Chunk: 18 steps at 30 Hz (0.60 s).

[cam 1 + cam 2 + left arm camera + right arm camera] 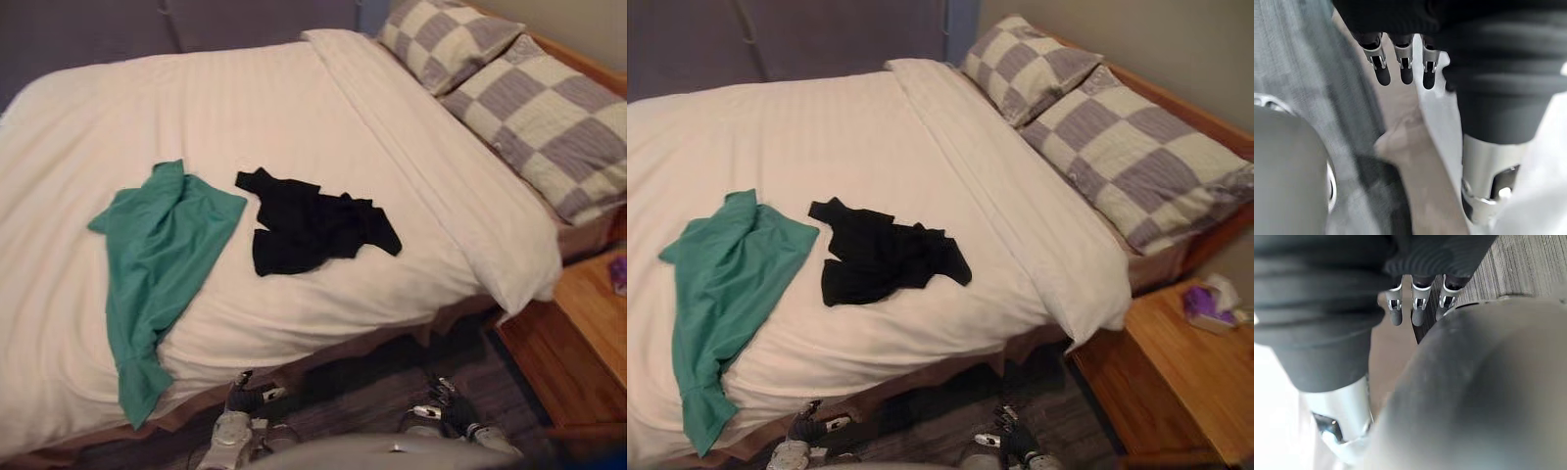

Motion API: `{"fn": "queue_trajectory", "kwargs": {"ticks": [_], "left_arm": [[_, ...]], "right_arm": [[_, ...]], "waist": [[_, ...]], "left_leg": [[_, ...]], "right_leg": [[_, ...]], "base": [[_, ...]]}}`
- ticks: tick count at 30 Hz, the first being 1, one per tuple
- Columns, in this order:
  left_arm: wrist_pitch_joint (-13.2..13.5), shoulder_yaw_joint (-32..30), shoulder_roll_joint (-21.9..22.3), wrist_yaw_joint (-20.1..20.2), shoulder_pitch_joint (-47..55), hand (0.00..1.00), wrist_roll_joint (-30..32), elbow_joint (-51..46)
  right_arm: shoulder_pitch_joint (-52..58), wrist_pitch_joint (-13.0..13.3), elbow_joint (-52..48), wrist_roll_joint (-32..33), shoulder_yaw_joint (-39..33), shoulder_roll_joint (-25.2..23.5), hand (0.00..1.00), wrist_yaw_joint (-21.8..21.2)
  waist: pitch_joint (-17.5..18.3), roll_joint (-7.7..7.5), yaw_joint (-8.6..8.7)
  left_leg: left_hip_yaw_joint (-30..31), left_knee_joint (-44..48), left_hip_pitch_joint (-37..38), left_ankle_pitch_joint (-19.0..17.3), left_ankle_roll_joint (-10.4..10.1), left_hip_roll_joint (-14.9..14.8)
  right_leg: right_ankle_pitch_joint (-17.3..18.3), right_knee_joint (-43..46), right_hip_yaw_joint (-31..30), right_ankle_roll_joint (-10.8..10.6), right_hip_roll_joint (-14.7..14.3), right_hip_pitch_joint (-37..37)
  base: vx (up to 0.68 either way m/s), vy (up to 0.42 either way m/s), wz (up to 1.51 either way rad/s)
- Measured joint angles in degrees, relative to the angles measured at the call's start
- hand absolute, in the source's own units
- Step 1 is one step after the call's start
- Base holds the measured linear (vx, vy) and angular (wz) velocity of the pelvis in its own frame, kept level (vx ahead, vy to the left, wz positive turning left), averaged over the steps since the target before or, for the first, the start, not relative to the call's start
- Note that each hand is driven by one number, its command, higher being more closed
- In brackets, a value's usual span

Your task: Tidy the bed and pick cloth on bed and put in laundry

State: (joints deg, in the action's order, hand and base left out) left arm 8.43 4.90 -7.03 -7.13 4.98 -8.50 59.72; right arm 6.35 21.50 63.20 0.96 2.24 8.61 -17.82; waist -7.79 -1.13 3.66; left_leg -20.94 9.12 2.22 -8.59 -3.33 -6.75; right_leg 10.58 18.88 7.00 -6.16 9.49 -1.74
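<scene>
A green cloth point(162, 264) lies spread on the white bed point(245, 108) near its front left, one end hanging over the front edge. To its right a crumpled black cloth point(309, 225) lies on the duvet. My left hand point(240, 397) and right hand point(441, 403) hang low in front of the bed's front edge, apart from both cloths. In the left wrist view the left hand's fingers point(1400, 66) hang relaxed and empty. The right hand's fingers point(1418, 311) hang the same way, holding nothing.
Two grey-and-cream checked pillows point(446, 39) point(554, 117) lie at the bed's head on the right. A wooden nightstand point(588, 333) stands right of the bed with a purple-and-white item point(1210, 305) on it. A dark striped rug point(372, 382) covers the floor below the bed.
</scene>
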Motion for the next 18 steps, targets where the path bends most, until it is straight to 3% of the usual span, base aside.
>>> {"fn": "queue_trajectory", "kwargs": {"ticks": [1, 2, 4, 8, 13, 14, 18], "left_arm": [[-0.41, 0.21, -0.18, 0.9, -0.1, 0.0, 0.11, -0.06], [-0.52, 0.22, -0.05, 1.04, -0.26, 0.0, 0.37, -0.07], [-0.68, 1.29, 0.29, 1.88, -0.48, 0.0, 0.84, -0.11], [-0.94, 0.63, 0.01, 1.7, -0.2, 0.0, 2.95, -0.24], [-1.5, -0.65, 0.08, 1.85, 0.03, 0.0, 3.49, -0.04], [-1.67, -5.57, 1.4, 4.33, 1.29, 0.0, 0.07, 0.17], [-1.77, -5.7, 1.51, 4.33, 1.36, 0.0, 0.07, 0.17]], "right_arm": [[0.16, -0.11, -0.23, -2.04, 1.37, -0.02, 0.0, -0.03], [0.32, -0.16, -0.21, -2.74, 1.65, 0.17, 0.0, -0.16], [0.69, -0.04, -0.97, -4.39, 2.94, 0.89, 0.0, 0.14], [-0.01, -1.19, -0.87, -4.29, 5.34, 1.34, 0.0, -0.07], [-1.07, -3.06, -0.27, -2.05, 6.96, 1.37, 0.0, -0.26], [-1.39, -4.84, 1.65, 0.77, 4.96, 0.56, 0.0, -2.81], [-1.06, -4.84, 1.63, 0.77, 4.96, 0.59, 0.0, -2.86]], "waist": [[0.31, -1.0, -0.11], [0.38, -1.3, -0.09], [0.38, -0.79, 0.33], [0.81, -1.33, -0.34], [0.9, -1.34, -1.22], [2.8, -0.56, -1.47], [3.06, -0.49, -1.39]], "left_leg": [[0.98, -1.82, -0.22, 2.1, 0.4, 2.33], [1.47, -2.59, -0.2, 2.98, 0.61, 2.99], [5.63, -6.67, 1.14, 6.4, 0.97, 4.23], [11.53, -14.84, 3.6, 12.74, -0.18, 4.3], [12.28, -15.13, 3.96, 13.51, -1.05, 2.86], [11.79, -15.17, 2.82, 15.86, -2.79, 0.87], [11.15, -15.17, 2.74, 15.81, -2.81, 0.79]], "right_leg": [[2.57, -3.66, 0.1, 0.74, -0.75, 2.45], [2.81, -4.38, -0.33, 0.63, -0.58, 2.97], [4.5, -4.49, -3.51, 2.83, -1.37, 3.69], [6.05, -4.76, 1.21, 3.09, -2.33, 6.47], [5.87, -4.9, 1.89, 3.4, -3.87, 8.32], [4.27, -6.94, 3.22, 4.63, -5.59, 8.28], [4.29, -6.94, 2.87, 4.63, -5.61, 8.11]], "base": [[0.09, -0.072, 0.4], [0.07, -0.047, 0.6], [-0.02, -0.048, 0.99], [-0.03, -0.158, 0.87], [-0.02, -0.106, 0.12], [0.0, 0.0, 0.0], [-0.01, 0.002, -0.04]]}}
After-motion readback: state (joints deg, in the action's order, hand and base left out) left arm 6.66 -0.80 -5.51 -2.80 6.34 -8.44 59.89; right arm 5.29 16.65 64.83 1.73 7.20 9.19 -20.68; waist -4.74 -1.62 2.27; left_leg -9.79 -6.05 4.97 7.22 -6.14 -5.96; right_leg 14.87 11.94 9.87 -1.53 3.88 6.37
